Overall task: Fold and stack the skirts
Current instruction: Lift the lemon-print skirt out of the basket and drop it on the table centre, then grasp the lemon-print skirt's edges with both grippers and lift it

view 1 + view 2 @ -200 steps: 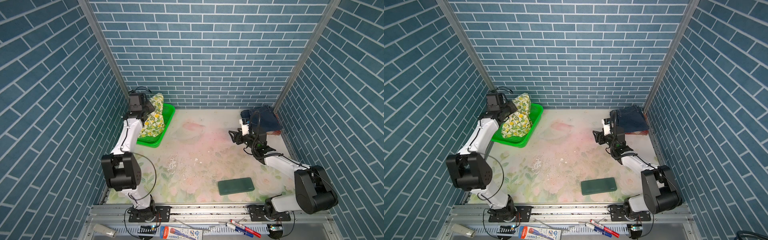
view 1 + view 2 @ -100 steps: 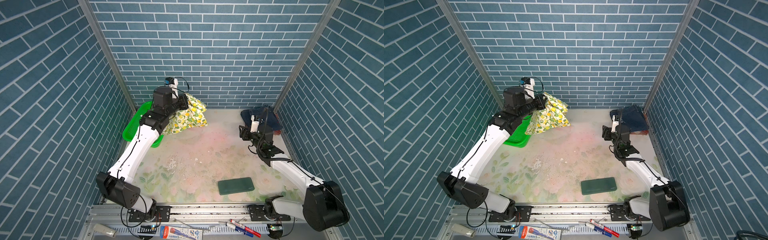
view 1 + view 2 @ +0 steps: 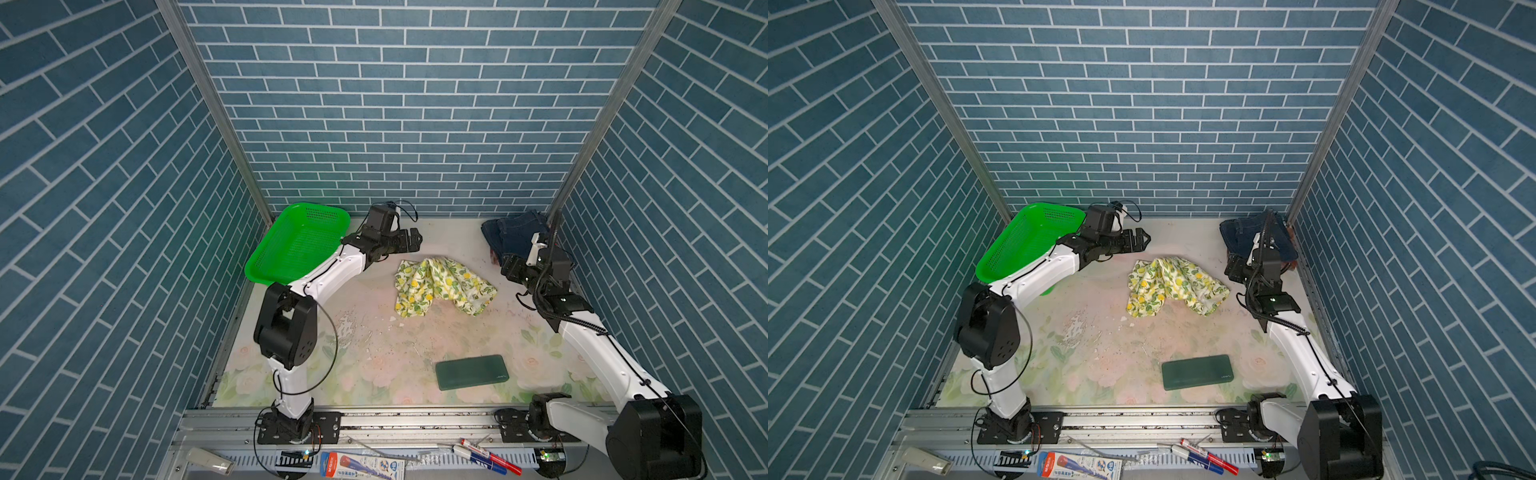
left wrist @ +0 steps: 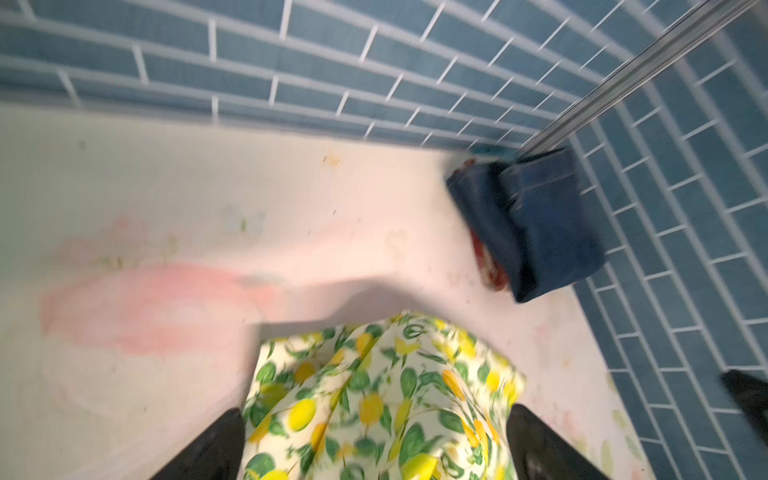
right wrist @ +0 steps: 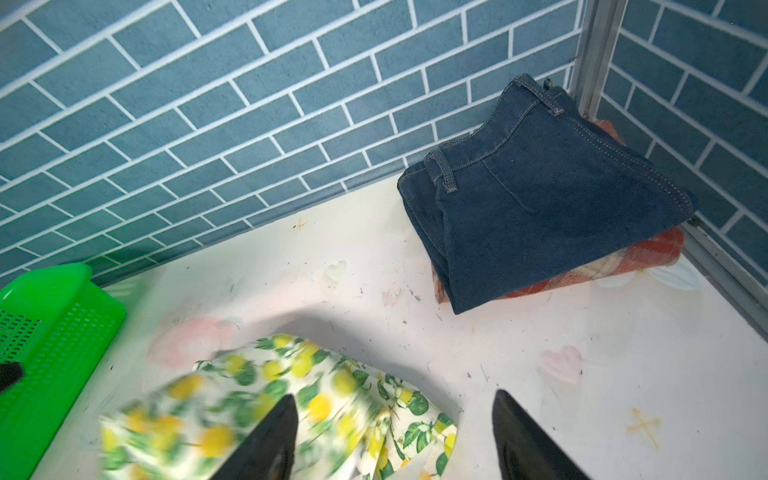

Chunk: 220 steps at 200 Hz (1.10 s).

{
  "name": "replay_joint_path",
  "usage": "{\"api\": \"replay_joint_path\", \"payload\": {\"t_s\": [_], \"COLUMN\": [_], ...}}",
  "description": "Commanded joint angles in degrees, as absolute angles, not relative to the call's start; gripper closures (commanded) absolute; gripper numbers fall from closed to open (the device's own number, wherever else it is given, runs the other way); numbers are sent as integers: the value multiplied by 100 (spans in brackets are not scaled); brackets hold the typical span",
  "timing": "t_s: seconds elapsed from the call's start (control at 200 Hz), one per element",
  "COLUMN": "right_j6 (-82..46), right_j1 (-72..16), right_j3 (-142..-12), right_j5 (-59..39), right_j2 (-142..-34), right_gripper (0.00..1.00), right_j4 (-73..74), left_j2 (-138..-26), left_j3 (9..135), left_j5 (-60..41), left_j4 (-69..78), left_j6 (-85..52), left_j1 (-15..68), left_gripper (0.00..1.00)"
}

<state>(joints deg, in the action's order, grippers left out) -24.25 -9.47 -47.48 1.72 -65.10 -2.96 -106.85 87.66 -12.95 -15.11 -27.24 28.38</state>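
The cream lemon-print skirt [image 3: 442, 286] [image 3: 1175, 284] lies crumpled on the table, back of centre. My left gripper [image 3: 409, 240] [image 3: 1138, 240] hovers open just above and behind-left of it; in the left wrist view the blurred skirt [image 4: 374, 374] shows below the spread jaws of that gripper [image 4: 374, 449]. My right gripper [image 3: 510, 270] [image 3: 1233, 268] [image 5: 395, 440] stands open, empty, at the skirt's right edge [image 5: 399, 407]. The folded denim skirt [image 3: 515, 237] [image 3: 1241, 237] [image 5: 540, 195] rests on the folded plaid skirt [image 5: 648, 253] in the back right corner.
A green mesh basket [image 3: 299, 245] [image 3: 1025, 245] [image 5: 50, 332] leans tilted at the back left, partly under my left arm. A dark green slab [image 3: 471, 372] [image 3: 1197, 372] lies flat near the front edge. Brick walls close in on three sides.
My left arm swung the lemon skirt out of the basket to the table's middle, then opened and let it drop. My right gripper drew back a little toward the right.
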Motion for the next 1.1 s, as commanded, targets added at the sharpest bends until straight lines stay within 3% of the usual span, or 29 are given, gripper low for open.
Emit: {"api": "replay_joint_path", "payload": {"t_s": [0.0, 0.35, 0.575, 0.795, 0.99, 1.045, 1.075, 1.095], "right_j6": [-2520, -2672, -2652, -2681, -2614, -2564, -2549, -2541], "right_j1": [-959, -1589, -1583, -1583, -1586, -1582, -1582, -1586], "right_j3": [-5118, -5160, -5019, -4877, -4773, -4765, -4764, -4761], "right_j5": [-129, -277, -372, -771, -787, -765, -744, -727], "right_j2": [-6589, -6804, -6676, -6575, -6396, -6365, -6346, -6330], "right_gripper": [27, 27, 27, 27, 27, 27, 27, 27], "right_j4": [-770, -1168, -1188, -861, -781, -789, -803, -808], "left_j2": [-10139, -9098, -8650, -9288, -10375, -10646, -10722, -10730], "left_j3": [8632, 6830, 5599, 5418, 6019, 6272, 6405, 6485], "left_j5": [-1029, -387, 6, 256, 232, 83, 29, 6], "left_j4": [-1755, -1772, -1398, -804, -665, -739, -803, -855], "left_j6": [-2412, -2148, -1989, -1690, -1504, -1466, -1480, -1496], "left_j1": [2839, 2904, 3458, 3858, 3867, 3867, 3867, 3867], "left_gripper": [0, 5, 8, 3, 3, 16, 33, 52]}}
